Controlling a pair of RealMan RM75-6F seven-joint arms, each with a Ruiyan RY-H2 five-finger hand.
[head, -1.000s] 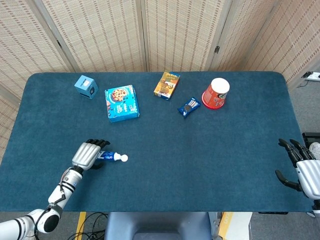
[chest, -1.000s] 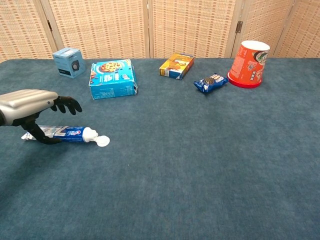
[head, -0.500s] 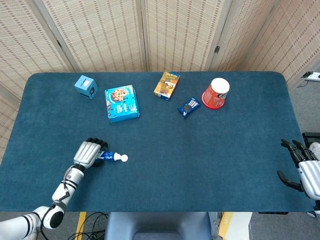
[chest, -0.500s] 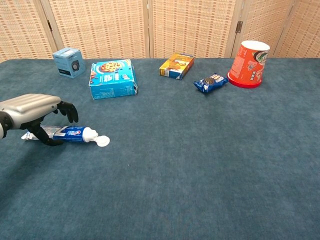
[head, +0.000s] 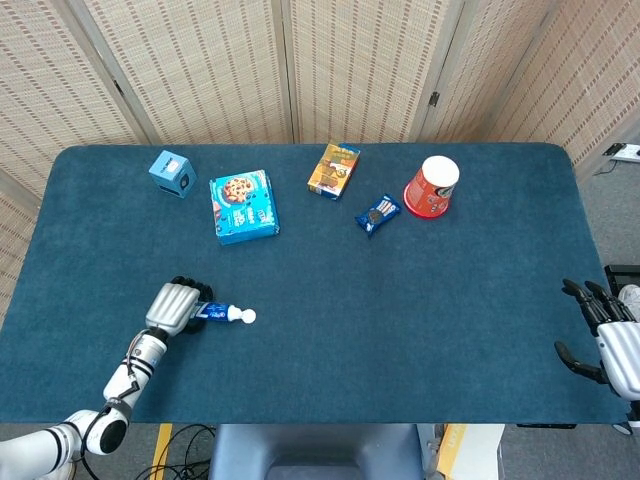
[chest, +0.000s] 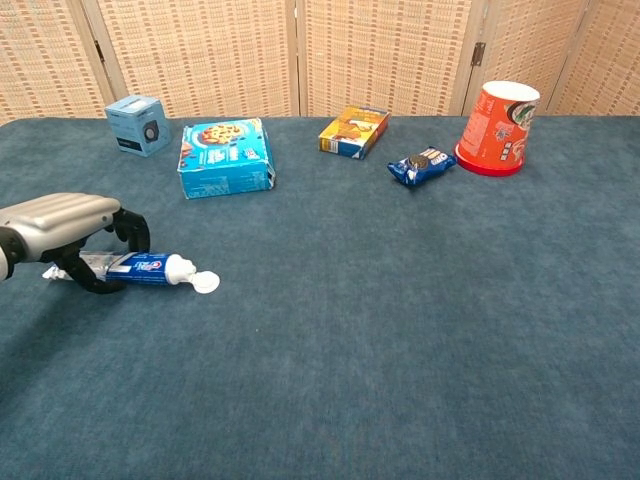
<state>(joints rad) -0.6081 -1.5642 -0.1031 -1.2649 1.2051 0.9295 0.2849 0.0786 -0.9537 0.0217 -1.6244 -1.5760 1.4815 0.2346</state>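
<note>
Blue-white toothpaste tube (chest: 140, 267) near desk's front-left corner, clasped by left hand (chest: 62, 225), fingers curled over. Right hand (head: 612, 338) off right edge, fingers spread, empty.

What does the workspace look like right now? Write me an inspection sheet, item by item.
Surface: table covered in dark blue cloth.
Job's things: toothpaste tube lying flat near the front left, white cap pointing right.
Clutter: small light blue box, blue cookie box, orange box, dark blue snack packet, red cup standing upside down, all along the far side.
Hands: left hand curled over the tube's tail end; right hand off the table's right edge, fingers apart, holding nothing.
Cables: some on the floor below the front edge.
Surroundings: woven folding screens behind.
</note>
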